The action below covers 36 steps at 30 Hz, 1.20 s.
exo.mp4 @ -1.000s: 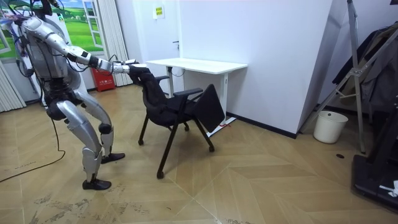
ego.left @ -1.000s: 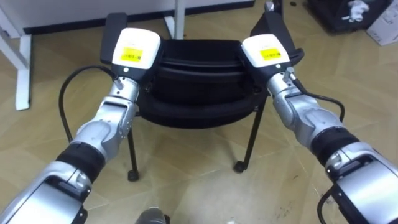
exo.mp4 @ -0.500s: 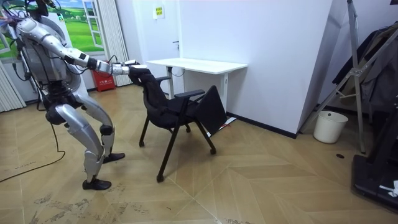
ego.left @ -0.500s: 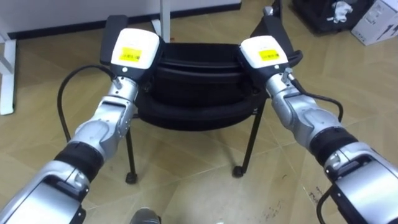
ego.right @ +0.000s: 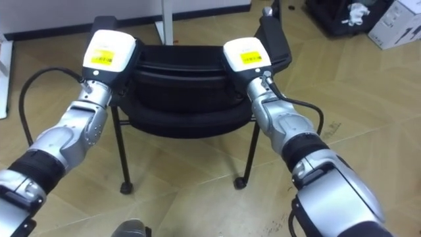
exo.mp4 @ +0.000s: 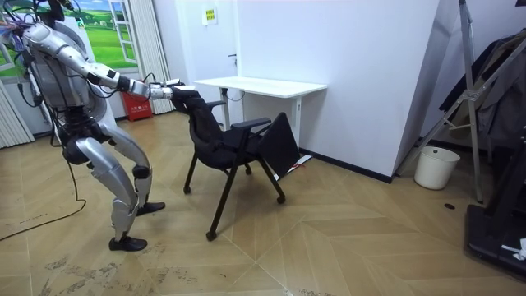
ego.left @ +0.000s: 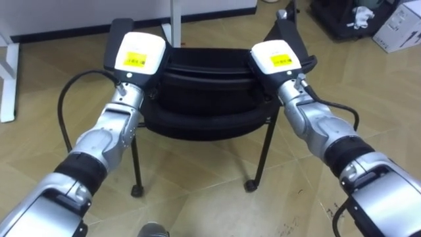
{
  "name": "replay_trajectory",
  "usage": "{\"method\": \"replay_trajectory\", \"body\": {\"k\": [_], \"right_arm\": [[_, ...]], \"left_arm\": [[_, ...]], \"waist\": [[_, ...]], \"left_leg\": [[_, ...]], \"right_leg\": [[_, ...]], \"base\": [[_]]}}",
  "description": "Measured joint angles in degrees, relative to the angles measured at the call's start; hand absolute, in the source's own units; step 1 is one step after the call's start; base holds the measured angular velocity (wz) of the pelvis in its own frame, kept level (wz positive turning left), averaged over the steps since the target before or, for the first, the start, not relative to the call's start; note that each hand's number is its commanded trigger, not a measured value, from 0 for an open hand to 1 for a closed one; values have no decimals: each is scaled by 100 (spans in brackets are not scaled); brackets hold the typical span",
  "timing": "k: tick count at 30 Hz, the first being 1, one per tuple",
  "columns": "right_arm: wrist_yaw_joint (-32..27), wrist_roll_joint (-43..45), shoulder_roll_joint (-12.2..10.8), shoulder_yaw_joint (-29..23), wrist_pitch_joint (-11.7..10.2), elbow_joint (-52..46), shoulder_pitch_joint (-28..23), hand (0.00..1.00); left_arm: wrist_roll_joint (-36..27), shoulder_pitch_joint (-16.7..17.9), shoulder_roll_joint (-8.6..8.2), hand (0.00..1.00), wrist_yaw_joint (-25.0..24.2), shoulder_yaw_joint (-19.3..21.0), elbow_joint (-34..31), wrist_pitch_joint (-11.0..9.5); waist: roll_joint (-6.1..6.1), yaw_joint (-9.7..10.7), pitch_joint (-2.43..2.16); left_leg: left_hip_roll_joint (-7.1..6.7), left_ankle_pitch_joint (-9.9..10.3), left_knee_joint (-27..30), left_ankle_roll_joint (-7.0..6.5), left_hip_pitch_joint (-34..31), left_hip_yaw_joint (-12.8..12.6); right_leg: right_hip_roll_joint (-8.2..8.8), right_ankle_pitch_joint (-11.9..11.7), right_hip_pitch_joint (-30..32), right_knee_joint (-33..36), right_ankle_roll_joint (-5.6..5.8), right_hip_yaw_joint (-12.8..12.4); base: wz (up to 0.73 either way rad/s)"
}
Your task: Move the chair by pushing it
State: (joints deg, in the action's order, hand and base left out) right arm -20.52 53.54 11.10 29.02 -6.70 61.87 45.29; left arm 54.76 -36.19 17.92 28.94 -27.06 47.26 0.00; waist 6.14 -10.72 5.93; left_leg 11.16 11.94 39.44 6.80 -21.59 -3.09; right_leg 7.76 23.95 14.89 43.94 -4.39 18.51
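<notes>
Black chair (ego.left: 205, 108) on the wooden floor (ego.left: 197, 191) straight ahead, backrest (ego.left: 207, 66) nearest, white desk (exo.mp4: 263, 85) just beyond the far side. Left hand (ego.left: 139, 52) at the backrest's top left corner, right hand (ego.left: 276, 58) at the top right. Cannot tell whether either hand's fingers are spread or curled: hidden beyond the backrest. Knees bent, arms stretched forward.
</notes>
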Motion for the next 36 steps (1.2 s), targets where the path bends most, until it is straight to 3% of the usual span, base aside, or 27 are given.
{"method": "replay_trajectory", "body": {"k": [9,24,27,33,36], "right_arm": [[12,-154,-31,247,61,-9,-48,100],[37,-223,-110,384,158,-12,-51,100],[18,-209,-115,387,173,-28,-49,100],[81,-163,-116,494,294,-228,-50,100],[161,-170,-122,598,334,-264,-53,100]], "left_arm": [[-22,196,49,100,-1,4,-104,32],[-22,277,84,100,-20,40,-144,37],[-3,327,87,100,-23,98,-206,45],[5,602,95,100,-36,261,-455,126],[29,773,76,100,-36,337,-572,189]], "waist": [[-2,-62,-4],[-23,-92,-17],[-34,-195,-24],[-73,-389,-58],[-99,-483,-115]], "left_leg": [[-1,6,-2,4,163,8],[-90,-13,-158,35,279,251],[-91,-18,-196,41,302,251],[-123,-19,-282,42,320,250],[-176,-19,-303,42,342,333]], "right_leg": [[-1,76,-181,-16,-27,25],[-26,77,-399,-228,-28,183],[-36,77,-402,-292,-28,193],[20,90,-488,-351,-6,318],[61,116,-597,-420,27,464]], "base": [[1],[3],[0],[2],[17]]}}
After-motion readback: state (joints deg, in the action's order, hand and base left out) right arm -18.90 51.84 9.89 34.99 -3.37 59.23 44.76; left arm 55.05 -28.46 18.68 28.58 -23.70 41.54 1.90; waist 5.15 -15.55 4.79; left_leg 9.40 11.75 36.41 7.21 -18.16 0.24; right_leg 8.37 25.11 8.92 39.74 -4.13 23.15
